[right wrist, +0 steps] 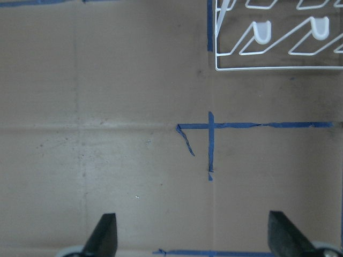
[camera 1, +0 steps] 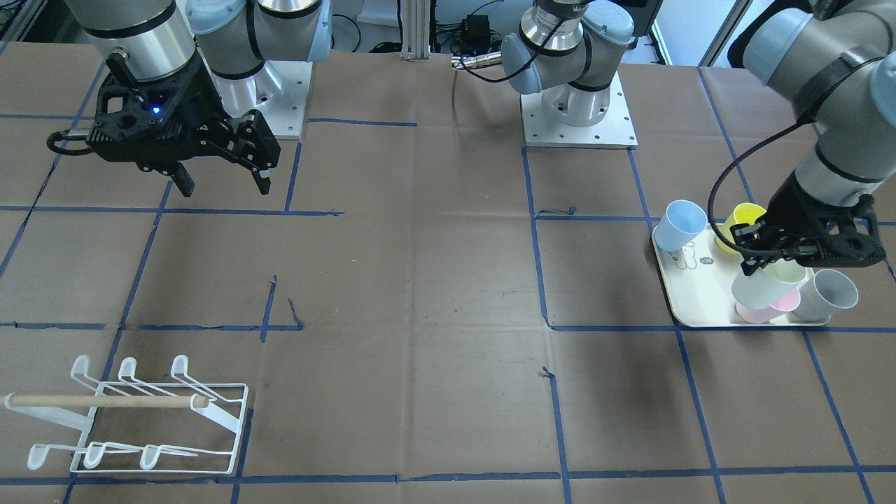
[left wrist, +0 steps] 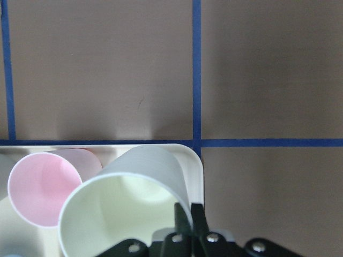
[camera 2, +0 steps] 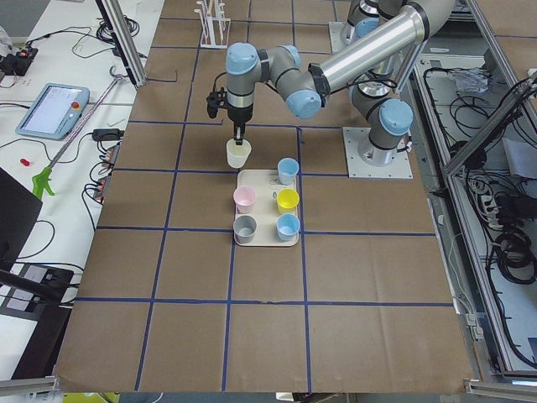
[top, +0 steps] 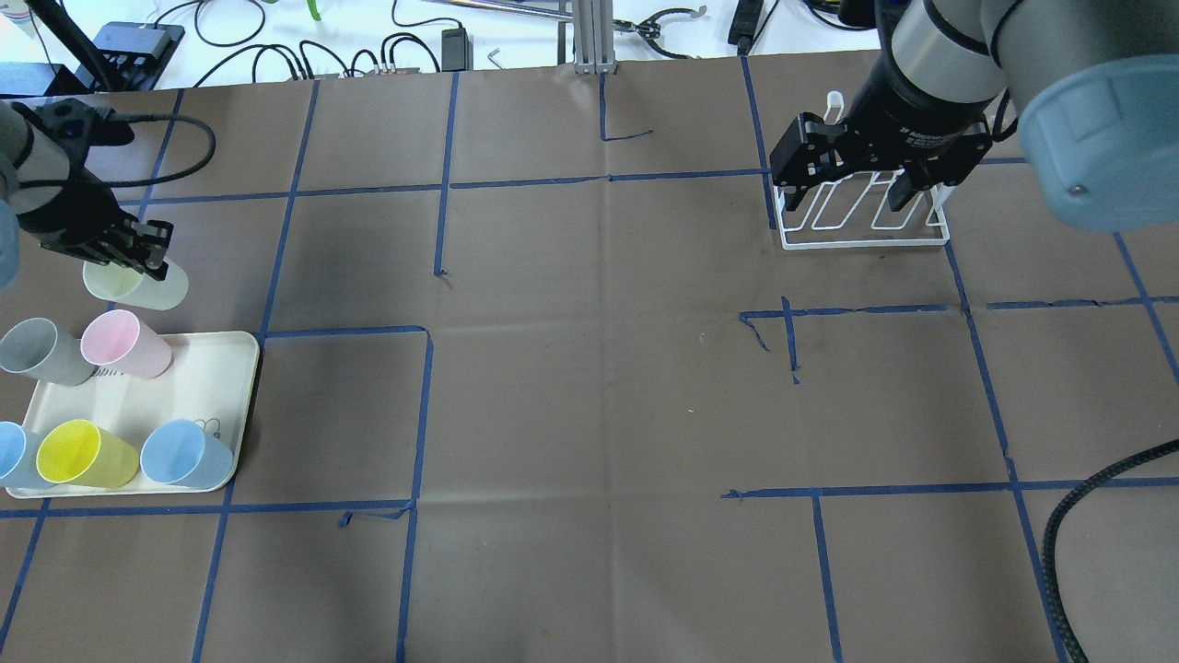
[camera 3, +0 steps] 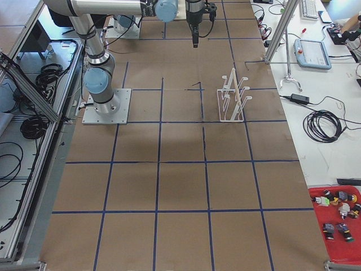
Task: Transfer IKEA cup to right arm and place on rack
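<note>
Left gripper (left wrist: 188,213) pinches the pale cup (left wrist: 118,209) by one wall (thin hold) near the tray's (top: 235,387) 12 o'clock edge; swinging toward the spread-jawed right gripper (camera 1: 224,179) may slip it.

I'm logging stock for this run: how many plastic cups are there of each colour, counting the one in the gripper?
Light blue plastic cups: 2
Yellow plastic cup: 1
Pink plastic cup: 1
Grey plastic cup: 1
Pale cream plastic cup, held by the left gripper: 1
Total: 6
</note>
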`<state>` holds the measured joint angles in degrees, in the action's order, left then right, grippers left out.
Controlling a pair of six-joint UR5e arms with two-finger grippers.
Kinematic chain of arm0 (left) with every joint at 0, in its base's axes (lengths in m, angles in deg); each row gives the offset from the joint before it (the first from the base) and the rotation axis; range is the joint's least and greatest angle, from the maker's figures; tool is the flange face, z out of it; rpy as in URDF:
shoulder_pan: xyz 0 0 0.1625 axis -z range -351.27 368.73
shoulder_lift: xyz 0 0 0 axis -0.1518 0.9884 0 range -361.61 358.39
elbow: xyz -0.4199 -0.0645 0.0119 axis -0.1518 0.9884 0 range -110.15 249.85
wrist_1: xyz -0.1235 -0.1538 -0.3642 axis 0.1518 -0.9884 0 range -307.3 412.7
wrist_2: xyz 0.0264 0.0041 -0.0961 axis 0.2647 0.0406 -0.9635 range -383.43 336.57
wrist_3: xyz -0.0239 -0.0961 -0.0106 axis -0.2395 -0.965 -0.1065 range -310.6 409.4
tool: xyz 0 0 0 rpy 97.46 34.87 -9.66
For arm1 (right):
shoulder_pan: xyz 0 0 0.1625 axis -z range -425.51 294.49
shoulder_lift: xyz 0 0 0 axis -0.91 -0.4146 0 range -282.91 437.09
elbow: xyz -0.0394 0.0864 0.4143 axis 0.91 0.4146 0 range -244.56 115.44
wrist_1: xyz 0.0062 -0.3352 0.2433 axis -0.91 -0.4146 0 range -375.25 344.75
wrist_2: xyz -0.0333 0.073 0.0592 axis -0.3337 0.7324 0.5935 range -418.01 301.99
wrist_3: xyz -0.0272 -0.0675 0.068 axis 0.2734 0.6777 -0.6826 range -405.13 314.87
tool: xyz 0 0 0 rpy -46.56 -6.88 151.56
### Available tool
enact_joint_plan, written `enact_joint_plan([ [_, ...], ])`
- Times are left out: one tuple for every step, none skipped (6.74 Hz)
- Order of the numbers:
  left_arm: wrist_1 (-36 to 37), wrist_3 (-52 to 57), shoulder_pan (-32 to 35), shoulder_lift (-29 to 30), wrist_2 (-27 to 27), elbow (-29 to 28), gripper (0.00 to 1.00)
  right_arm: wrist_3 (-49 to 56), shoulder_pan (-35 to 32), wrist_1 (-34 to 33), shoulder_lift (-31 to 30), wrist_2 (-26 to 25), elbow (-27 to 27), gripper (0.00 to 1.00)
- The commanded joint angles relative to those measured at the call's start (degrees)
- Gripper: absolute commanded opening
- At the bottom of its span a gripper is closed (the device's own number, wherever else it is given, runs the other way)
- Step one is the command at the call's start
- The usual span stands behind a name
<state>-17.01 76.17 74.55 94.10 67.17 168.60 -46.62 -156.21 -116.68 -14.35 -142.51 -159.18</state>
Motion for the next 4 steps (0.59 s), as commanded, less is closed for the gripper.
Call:
enact_joint_plan([
  [-10.2, 0.1, 4.6, 0.3, -8.2, -13.1, 0.0, -0.6, 0.0, -13.5, 1.8, 5.7, -3.1, 1.0],
  [-10.1, 0.0, 6.4, -0.1, -18.0, -13.4, 0.0, -2.7, 0.0, -20.8, 1.7, 8.1, -5.8, 1.0],
  [-10.4, 0.0, 6.9, -1.0, -28.2, -12.9, 0.0, -6.9, 0.0, -28.8, 1.4, 11.5, -9.2, 1.0],
  [-10.1, 1.0, 8.1, -1.8, -37.4, -11.7, 0.0, -14.4, 0.0, -39.4, 1.3, 15.7, -12.9, 1.0],
])
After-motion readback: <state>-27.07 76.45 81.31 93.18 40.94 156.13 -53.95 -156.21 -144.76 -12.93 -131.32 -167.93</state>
